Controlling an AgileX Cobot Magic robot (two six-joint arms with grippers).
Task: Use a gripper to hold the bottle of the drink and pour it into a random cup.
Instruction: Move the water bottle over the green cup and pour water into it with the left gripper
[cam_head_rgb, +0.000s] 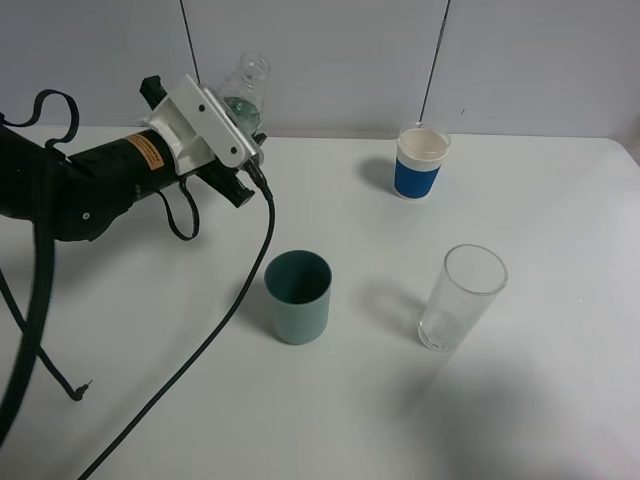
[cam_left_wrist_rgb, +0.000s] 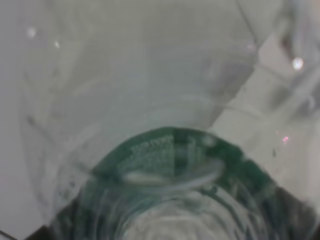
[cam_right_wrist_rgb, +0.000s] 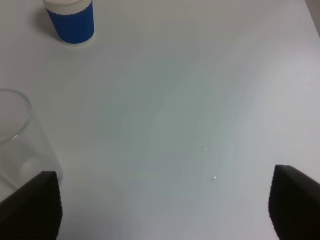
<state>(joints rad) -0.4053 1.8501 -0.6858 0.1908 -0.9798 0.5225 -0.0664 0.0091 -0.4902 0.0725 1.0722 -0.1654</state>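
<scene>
Gripping hard at eleven o'clock on the table (cam_head_rgb: 560, 200), the left gripper (cam_head_rgb: 243, 122) has its white jaws clamped around the bottle of the drink (cam_head_rgb: 245, 85), and the bottle sits nearly upright in that hold, leaning only slightly. Up close in the left wrist view, the bottle (cam_left_wrist_rgb: 150, 90) fills the whole picture: clear plastic, with the green label (cam_left_wrist_rgb: 170, 160) curving across it. From that bottle, look to five o'clock and well apart stands the cup (cam_head_rgb: 298, 296), teal, upright, close to the table's centre. At three o'clock from the cup is the tall clear glass (cam_head_rgb: 461, 297), near but not touching. Up at one o'clock waits the white cup with blue sleeve (cam_head_rgb: 418, 162). Over on the other arm, the right gripper (cam_right_wrist_rgb: 165, 210) has its dark fingers (cam_right_wrist_rgb: 35, 205) spread wide, nothing between them, bare tabletop below.
</scene>
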